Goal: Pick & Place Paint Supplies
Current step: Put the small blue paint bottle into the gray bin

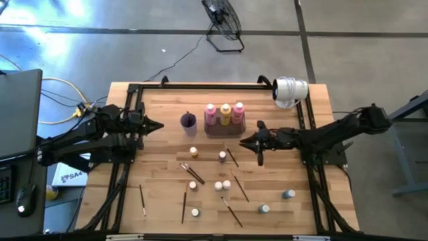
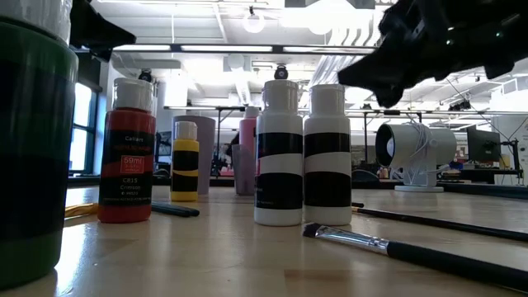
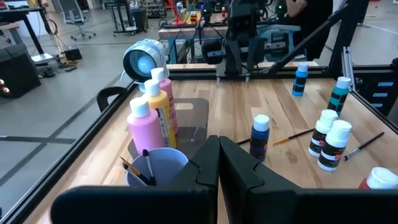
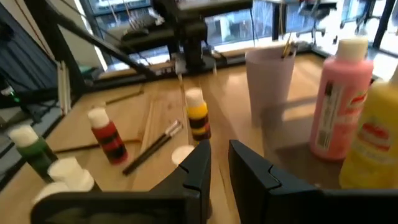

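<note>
Hovering near the tray [image 1: 225, 133], the right gripper [image 1: 259, 144], fingers slightly parted and seemingly empty, should descend squarely over one small bottle [image 1: 223, 156].

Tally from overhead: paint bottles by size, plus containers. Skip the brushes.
Tall paint bottles standing in the tray: 3 (two pink, one yellow-orange)
Small white-capped paint bottles loose on the wooden table: 8
Dark grey rectangular tray: 1
Small purple cup: 1
Total: 13
</note>
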Motion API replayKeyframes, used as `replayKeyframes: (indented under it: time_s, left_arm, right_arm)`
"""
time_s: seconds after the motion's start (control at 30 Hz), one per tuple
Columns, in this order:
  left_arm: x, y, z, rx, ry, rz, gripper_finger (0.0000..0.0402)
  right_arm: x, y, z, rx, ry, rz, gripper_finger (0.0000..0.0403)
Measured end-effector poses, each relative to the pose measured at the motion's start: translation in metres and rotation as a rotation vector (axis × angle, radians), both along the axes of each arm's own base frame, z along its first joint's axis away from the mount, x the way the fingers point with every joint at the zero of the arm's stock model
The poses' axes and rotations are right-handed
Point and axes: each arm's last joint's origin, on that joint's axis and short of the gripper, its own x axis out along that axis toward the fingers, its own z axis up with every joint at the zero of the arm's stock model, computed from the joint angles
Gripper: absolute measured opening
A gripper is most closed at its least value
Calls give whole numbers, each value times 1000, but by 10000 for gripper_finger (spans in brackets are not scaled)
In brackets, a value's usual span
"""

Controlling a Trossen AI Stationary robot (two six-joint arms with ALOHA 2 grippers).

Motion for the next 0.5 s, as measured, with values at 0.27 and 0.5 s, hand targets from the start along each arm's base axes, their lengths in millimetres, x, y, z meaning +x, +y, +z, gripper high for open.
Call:
replayKeyframes:
  time_s: [0.27, 0.5]
  left_arm:
    - [0, 0, 0, 2, 2, -1, 3]
    - [0, 0, 0, 4, 2, -1, 3]
  right_arm:
    - [19, 3, -13, -54, 81, 54, 48]
    - [20, -1, -16, -76, 95, 145, 48]
